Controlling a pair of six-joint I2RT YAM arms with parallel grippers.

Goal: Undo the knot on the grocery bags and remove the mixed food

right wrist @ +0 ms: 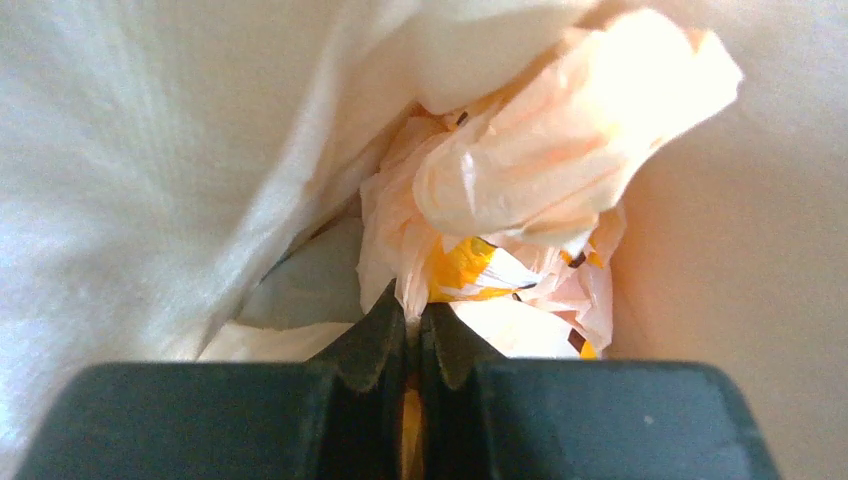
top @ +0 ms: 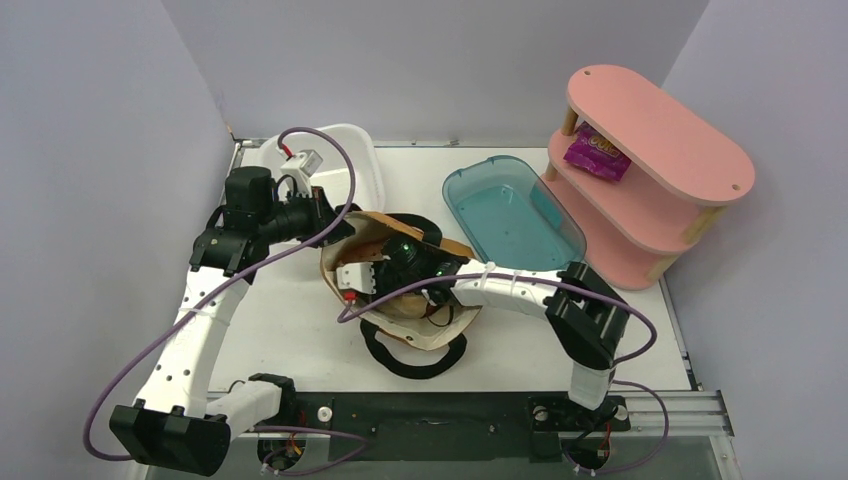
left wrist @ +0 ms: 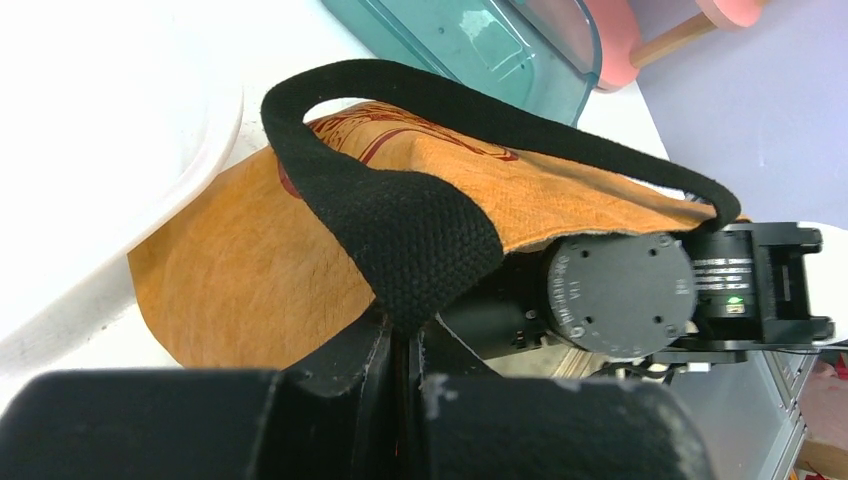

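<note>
The right fingers [right wrist: 395, 335] cannot be seen from above: they are buried with the wrist in the open mouth of the canvas tote [top: 375, 228] at the centre of the counter [top: 300, 330], where only the arm's dark housing and a green light show. None of the food can be made out in any view. The right wrist camera shows pale lining on both sides and, in the middle of the frame, the crumpled peach plastic bag [right wrist: 540, 150]. Patches of yellow and white print with dark marks show through its thin film but are too wrapped to name. A grey-blue shape at the lower left of the plastic is also unclear, and whether the bag is knotted cannot be told. The right fingers are clenched on a twisted fold of that plastic at the bottom centre. In the left wrist view the left fingers [left wrist: 392, 350] are a dark blur along the lower edge, pinched tight on the black strap [left wrist: 400, 230]. The strap arches over the tote's mustard-brown side and cuts off part of a red logo. A second strap loop [top: 415, 362] lies flat on the counter below the tote. A white tub [top: 350, 150] sits at upper left and a teal tub [top: 510, 215] just right of the tote. A pink shelf [top: 650, 130] holding a purple packet [top: 597, 153] stands at upper right.
</note>
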